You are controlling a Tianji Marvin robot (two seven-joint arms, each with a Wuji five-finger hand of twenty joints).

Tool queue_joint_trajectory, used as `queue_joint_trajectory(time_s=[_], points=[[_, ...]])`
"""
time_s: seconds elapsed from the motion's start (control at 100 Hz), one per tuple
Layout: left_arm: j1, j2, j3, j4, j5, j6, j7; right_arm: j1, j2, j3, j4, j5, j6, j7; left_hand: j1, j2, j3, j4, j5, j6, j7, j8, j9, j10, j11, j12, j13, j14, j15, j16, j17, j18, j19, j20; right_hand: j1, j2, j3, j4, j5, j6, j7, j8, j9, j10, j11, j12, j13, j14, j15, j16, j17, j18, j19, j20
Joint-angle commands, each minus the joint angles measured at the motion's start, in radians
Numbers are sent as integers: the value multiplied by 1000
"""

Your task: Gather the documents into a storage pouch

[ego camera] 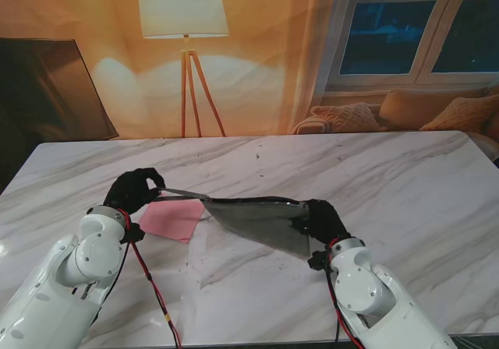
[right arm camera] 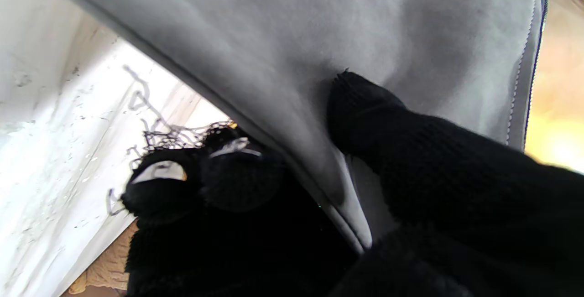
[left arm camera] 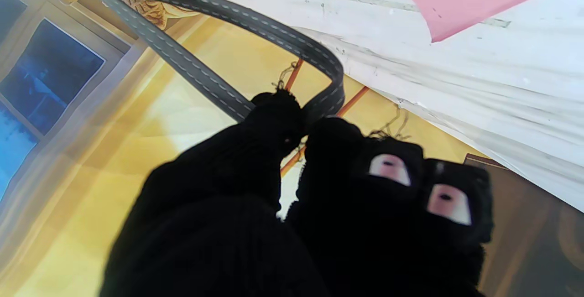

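Stand view, nearest first: both white arms rise from the bottom corners, each ending in a black-gloved hand. The right hand (ego camera: 321,220) holds the near right end of the grey storage pouch (ego camera: 257,223), which hangs above the marble table (ego camera: 405,185), tilted, its dark body sloping down toward me. The right wrist view shows the thumb (right arm camera: 365,110) pressed on one face of the pouch's grey fabric (right arm camera: 319,37) and the other fingers (right arm camera: 228,174) curled beneath its folded edge, so this hand is clamped on the pouch.

A little farther from me and to the left, the left hand (ego camera: 134,191) holds the pouch's strap (ego camera: 181,194), a thin grey band stretching from the fingers to the pouch's upper edge. In the left wrist view the stitched grey strap (left arm camera: 255,23) loops around and runs down between two fingertips (left arm camera: 278,119) that are pinched together on it; the remaining fingers sit close beside them.

Between the two hands, resting flat on the table beside the left hand and partly under the strap, is a pink document (ego camera: 173,218); the left wrist view catches its corner (left arm camera: 456,0) on the white stone. It lies outside the pouch, close to the pouch's left tip.

Beyond the table's far edge stand a floor lamp (ego camera: 185,22), a sofa with cushions (ego camera: 405,111) and a window (ego camera: 413,22).
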Motion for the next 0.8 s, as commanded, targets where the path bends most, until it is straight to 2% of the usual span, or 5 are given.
queue_joint_trajectory(time_s=[0.0, 0.32, 0.44, 0.56, 0.79], points=[[-1, 1, -15, 5, 2, 9, -3, -2, 2, 6, 9, -1, 11, 8, 32, 53, 7, 36, -3, 45, 69, 50, 13, 18, -13, 0, -29, 112, 10, 10, -30, -121, 31, -9, 100, 78, 98, 18, 228, -71, 253, 117, 30, 48, 8, 9, 38, -83, 2, 4, 11, 4, 6, 0], [11, 9, 11, -10, -61, 8, -72, -2, 2, 0, 8, 9, -5, 12, -21, 21, 25, 19, -21, 82, -81, -137, -133, 51, -357, -37, -323, 172, -363, -93, -372, -89, -310, 60, 99, 83, 93, 18, 224, -73, 248, 118, 29, 47, 8, 9, 38, -83, 2, 4, 11, 3, 5, 2], [21, 18, 15, -22, -60, -2, -113, -5, 2, 2, 3, 11, -14, 10, -129, -20, 88, 38, -73, 80, -210, -156, -254, 33, -487, -101, -451, 128, -523, -156, -529, -117, -422, 18, 95, 93, 84, 18, 208, -77, 236, 114, 26, 44, 7, 8, 35, -84, -1, 4, 3, -4, -1, 1], [34, 28, 10, -43, -61, -18, -161, -6, 2, 2, 3, 8, -19, 8, -309, 91, 106, 147, -161, 91, -461, -177, -492, -8, -617, -375, -640, 41, -760, -255, -760, -152, -569, -131, 95, 103, 73, 21, 199, -82, 224, 102, 25, 41, 7, 7, 32, -88, -8, 1, -1, -11, -8, 1], [55, 39, -11, -89, -63, -61, -205, -8, 2, 0, 1, 13, -15, 13, -353, 82, -18, 141, -333, 61, -660, -247, -713, -90, -804, -541, -809, -83, -1099, -404, -836, -182, -1008, -262, 95, 108, 65, 24, 194, -85, 223, 91, 24, 39, 7, 4, 26, -88, -19, -2, -9, -17, -19, -2]])
